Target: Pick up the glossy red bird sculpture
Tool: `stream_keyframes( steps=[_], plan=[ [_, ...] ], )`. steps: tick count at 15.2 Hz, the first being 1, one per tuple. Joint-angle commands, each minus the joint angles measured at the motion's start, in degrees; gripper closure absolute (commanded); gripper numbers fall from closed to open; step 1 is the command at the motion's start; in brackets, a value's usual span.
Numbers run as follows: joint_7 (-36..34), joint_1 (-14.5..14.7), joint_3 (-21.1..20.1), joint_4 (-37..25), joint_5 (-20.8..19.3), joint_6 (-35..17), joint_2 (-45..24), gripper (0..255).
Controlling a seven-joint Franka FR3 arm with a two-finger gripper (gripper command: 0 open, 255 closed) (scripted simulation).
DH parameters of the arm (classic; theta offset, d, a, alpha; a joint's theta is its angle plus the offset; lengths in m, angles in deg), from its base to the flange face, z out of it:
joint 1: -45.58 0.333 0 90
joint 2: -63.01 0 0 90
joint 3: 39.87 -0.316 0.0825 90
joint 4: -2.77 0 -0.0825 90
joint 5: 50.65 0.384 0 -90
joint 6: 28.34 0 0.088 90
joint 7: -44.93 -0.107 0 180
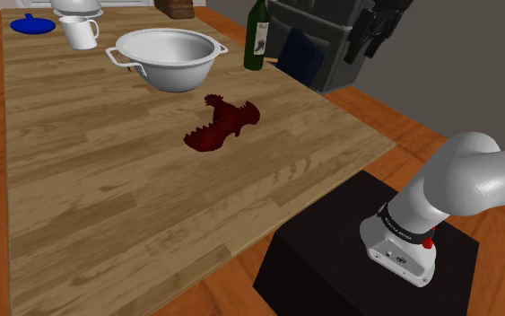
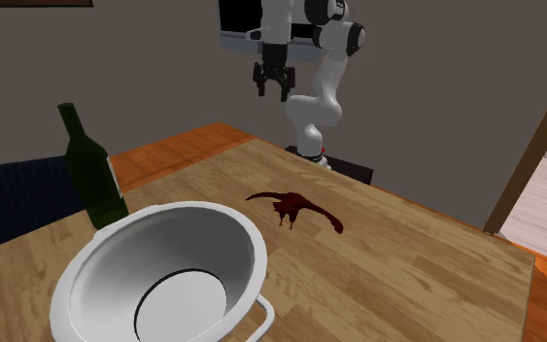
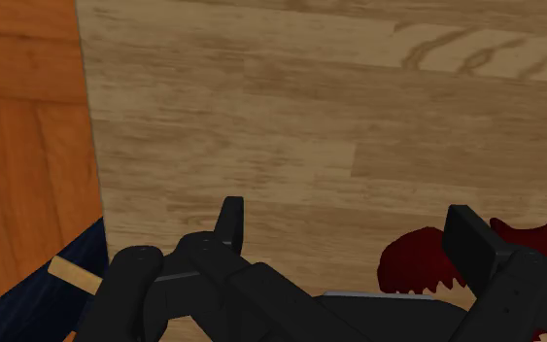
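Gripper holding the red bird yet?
No, the open gripper hangs high above the table, while the red bird lies on it.

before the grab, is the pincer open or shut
Open: the pincer has its fingers well apart in the wrist view, clasping nothing.

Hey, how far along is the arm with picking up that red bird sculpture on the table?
Done: nothing yet. The glossy dark red bird sculpture lies untouched on the wooden table.
In hand: the black gripper hangs open well above the table. In the wrist view, the bird shows behind one finger, with part of a wing between the two.
Left: centre over the bird, descend, close on it and lift.
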Motion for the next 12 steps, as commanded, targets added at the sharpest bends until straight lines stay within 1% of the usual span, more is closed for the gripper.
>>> stream_keyframes(
  steps=[1, 6, 12],
  plan=[
    [0.0, 0.0, 0.0, 0.0, 0.0, 0.0, 0.0, 0],
    [-2.8, 1.3, -3.8, -0.9, 1.6, -6.6, -7.9, 0],
    [-6.3, 2.4, -8.3, -4.3, 2.3, -13.6, -18.8, 0]
  ],
)
